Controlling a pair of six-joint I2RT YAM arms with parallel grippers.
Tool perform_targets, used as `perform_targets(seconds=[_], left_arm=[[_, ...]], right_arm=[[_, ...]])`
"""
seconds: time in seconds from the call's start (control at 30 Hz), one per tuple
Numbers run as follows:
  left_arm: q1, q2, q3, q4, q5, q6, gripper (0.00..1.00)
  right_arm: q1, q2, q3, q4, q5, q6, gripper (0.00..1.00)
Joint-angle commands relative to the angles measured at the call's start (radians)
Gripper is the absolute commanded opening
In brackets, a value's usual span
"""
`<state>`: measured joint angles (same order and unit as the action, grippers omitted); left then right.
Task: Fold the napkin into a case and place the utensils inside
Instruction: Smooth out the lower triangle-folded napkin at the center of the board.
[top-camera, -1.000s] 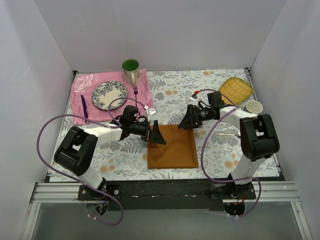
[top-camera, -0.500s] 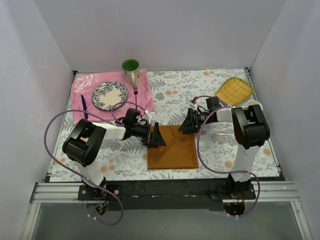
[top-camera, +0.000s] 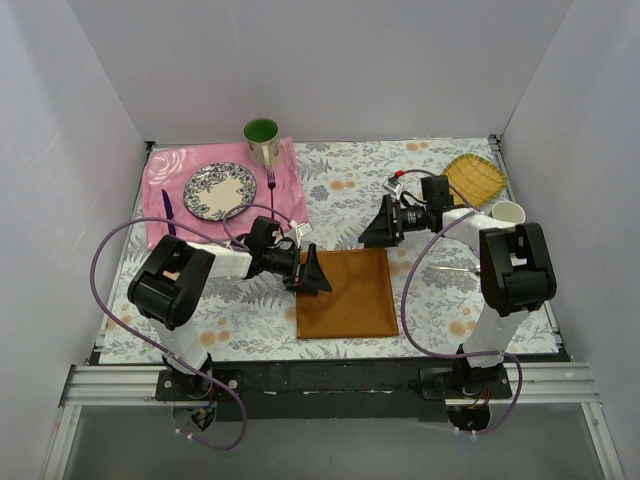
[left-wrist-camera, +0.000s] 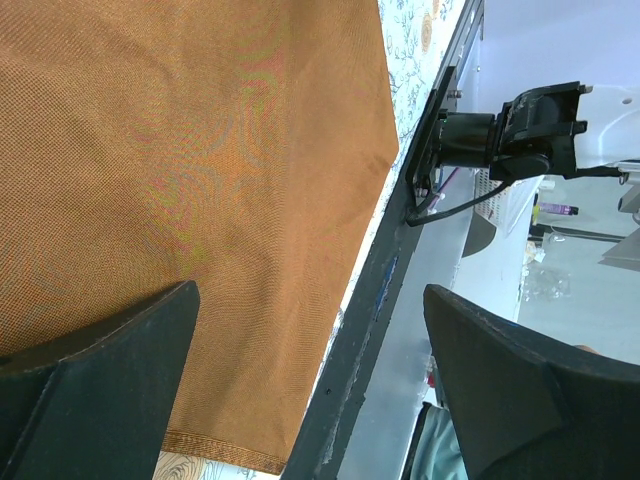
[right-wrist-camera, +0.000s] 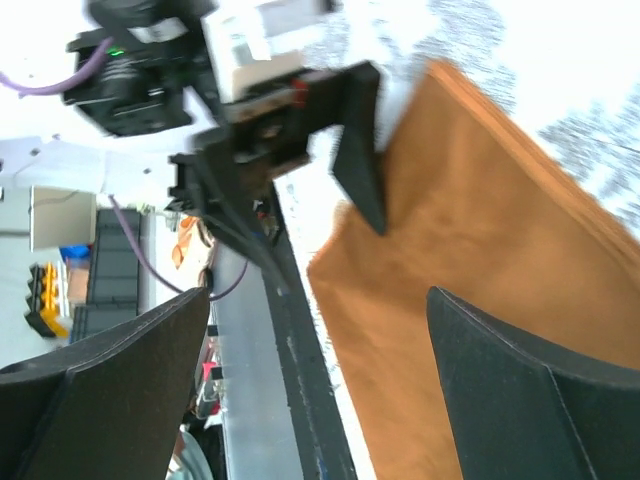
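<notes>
L gripper (top-camera: 314, 272) & R gripper (top-camera: 378, 229) both open, empty, near napkin (top-camera: 343, 293) far corners. We judge satin limp, slippery: pinch corners.

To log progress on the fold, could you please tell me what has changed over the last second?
The right gripper drew back from the napkin's far right corner toward the far side, jaws open, holding nothing. The left arm's elbow swung inward; the left gripper stayed open over the far left corner. The napkin lies flat as before; the plate and green cup did not move.
</notes>
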<state>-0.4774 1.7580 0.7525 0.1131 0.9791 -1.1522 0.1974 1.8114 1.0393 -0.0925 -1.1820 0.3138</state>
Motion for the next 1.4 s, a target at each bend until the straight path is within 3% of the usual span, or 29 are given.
perform_targets(seconds=[0.0,0.13,0.33,0.47,0.63,0.77,0.9,1.17,1.27,1.37], left_arm=[[0.000,0.003,-0.008,-0.029,-0.036,0.026,0.96],[0.000,0.005,-0.007,-0.029,-0.033,0.023,0.96],[0.000,0.012,-0.008,-0.032,-0.036,0.025,0.97],[0.000,0.020,-0.013,-0.039,-0.051,0.029,0.96],[0.023,0.055,-0.005,-0.053,-0.059,0.020,0.97],[0.051,0.070,0.016,-0.090,-0.056,0.049,0.96],[0.051,0.034,0.015,-0.092,-0.027,0.085,0.94],[0.048,-0.087,0.022,-0.133,0.000,0.152,0.90],[0.028,-0.143,0.027,-0.154,-0.014,0.175,0.85],[-0.007,-0.160,0.038,-0.207,-0.037,0.210,0.76]], right_arm=[[0.062,-0.058,-0.068,0.255,-0.036,0.257,0.98],[0.088,0.012,-0.102,0.440,-0.042,0.356,0.98],[0.086,0.129,-0.110,0.560,-0.062,0.397,0.98],[0.076,0.198,-0.110,0.513,-0.073,0.305,0.98],[0.063,0.261,-0.061,0.320,-0.065,0.101,0.96],[0.063,0.266,-0.016,0.249,-0.065,0.061,0.91],[0.063,0.189,0.030,0.171,-0.073,0.019,0.81],[0.053,0.103,0.232,-0.381,0.022,-0.353,0.57],[0.050,0.097,0.213,-0.435,0.047,-0.390,0.44],[0.053,0.060,0.104,-0.385,0.059,-0.345,0.36]])
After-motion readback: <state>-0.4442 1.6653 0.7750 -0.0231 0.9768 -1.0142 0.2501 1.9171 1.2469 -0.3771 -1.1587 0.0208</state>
